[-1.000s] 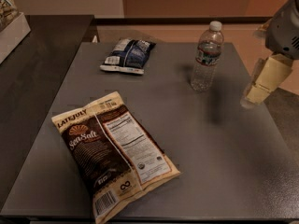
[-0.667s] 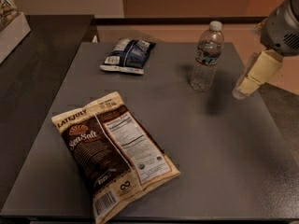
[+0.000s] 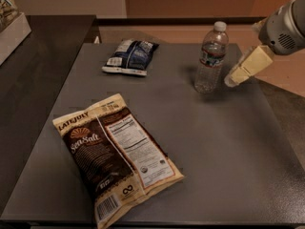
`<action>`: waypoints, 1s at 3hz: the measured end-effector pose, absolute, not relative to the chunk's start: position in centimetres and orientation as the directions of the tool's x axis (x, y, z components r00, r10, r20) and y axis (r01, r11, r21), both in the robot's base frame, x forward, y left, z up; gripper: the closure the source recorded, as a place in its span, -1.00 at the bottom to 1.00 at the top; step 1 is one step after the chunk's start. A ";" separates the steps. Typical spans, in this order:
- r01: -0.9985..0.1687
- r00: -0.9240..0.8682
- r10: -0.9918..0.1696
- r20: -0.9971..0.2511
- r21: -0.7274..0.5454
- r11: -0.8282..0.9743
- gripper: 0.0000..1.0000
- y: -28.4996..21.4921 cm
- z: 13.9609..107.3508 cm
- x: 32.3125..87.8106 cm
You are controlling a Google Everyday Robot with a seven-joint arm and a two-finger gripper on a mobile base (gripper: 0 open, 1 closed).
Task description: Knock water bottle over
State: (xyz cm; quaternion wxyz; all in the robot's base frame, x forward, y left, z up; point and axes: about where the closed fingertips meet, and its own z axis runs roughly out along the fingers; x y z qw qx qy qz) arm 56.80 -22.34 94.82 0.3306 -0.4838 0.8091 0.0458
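The water bottle point(image 3: 210, 57) stands upright on the grey table point(image 3: 219, 142) near its far right part. It is clear and ribbed, with a white cap and a dark band with red. My gripper point(image 3: 234, 78) comes in from the upper right, just to the right of the bottle at the height of its upper body. Its cream-coloured finger point(image 3: 248, 65) points down and to the left, with the tip a small gap from the bottle.
A large brown Late July Sea Salt chip bag point(image 3: 114, 154) lies at the front left of the table. A small blue snack bag point(image 3: 129, 56) lies at the far middle. A dark counter point(image 3: 38, 46) stands to the left.
My gripper has moved left toward the bottle, closing most of the gap. The bottle and both bags have not moved.
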 end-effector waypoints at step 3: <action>-0.819 -0.316 -0.586 -0.746 -0.098 0.566 -1.00 -18.6 93.9 60.6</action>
